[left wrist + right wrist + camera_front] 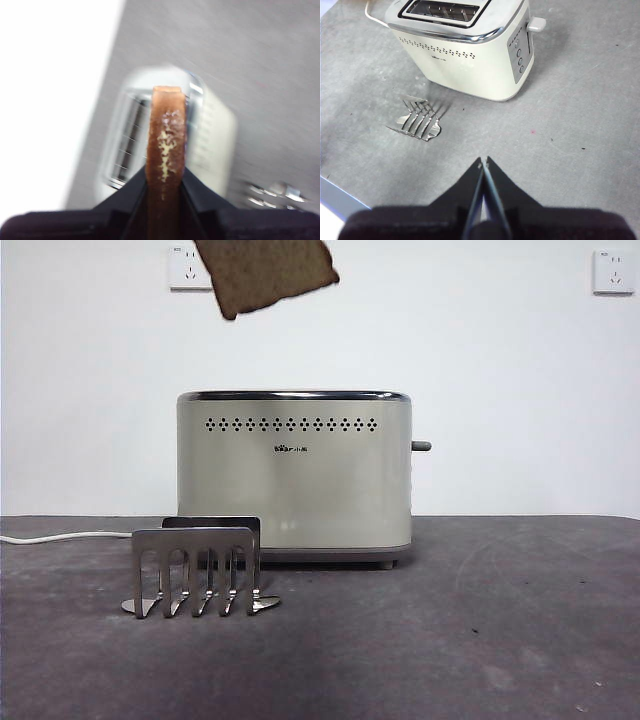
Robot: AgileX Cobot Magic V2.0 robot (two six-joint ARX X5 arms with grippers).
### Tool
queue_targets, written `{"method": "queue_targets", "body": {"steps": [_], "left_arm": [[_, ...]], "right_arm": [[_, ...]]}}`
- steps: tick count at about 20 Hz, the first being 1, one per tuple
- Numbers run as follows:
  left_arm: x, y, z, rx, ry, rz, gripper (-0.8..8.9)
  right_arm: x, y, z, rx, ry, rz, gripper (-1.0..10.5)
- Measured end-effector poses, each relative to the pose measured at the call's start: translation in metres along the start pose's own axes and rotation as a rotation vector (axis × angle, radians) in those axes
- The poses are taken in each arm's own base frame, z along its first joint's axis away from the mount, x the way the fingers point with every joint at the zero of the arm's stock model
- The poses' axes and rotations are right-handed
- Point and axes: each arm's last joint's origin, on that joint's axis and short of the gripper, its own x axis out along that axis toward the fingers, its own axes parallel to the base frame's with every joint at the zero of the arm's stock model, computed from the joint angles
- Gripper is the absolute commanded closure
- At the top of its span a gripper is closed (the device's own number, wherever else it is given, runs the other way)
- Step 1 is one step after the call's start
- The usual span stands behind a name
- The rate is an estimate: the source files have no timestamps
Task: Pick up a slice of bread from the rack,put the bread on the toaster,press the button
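The slice of bread [268,275] hangs tilted at the top of the front view, well above the left part of the cream toaster [295,475]. My left gripper [165,182] is shut on the slice [166,145], seen edge-on with its brown crust over the toaster's open slots [131,137]. The steel rack [197,570] stands empty in front of the toaster's left end; it also shows in the right wrist view [417,119]. The dark lever button [421,446] sticks out of the toaster's right end. My right gripper [483,161] is shut and empty, high above the table, away from the rack.
A white power cord [60,537] runs left from the toaster. Two white wall sockets [612,272] sit on the back wall. A column of round buttons [519,51] is on the toaster's narrow end. The table's edge [342,197] shows in the right wrist view.
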Motion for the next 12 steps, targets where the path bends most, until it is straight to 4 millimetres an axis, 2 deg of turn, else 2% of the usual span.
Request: {"method": "queue_targets", "body": {"steps": [3,12], "left_arm": [[0.007,0.001,0.001,0.068,0.004,0.010,8.23],[0.068,0.002,-0.005,0.171,0.084,-0.031,8.23]], "right_arm": [[0.001,-0.001,0.000,0.002,0.003,0.000,9.6],[0.002,-0.001,-0.002,0.013,0.027,0.003,9.6]]}}
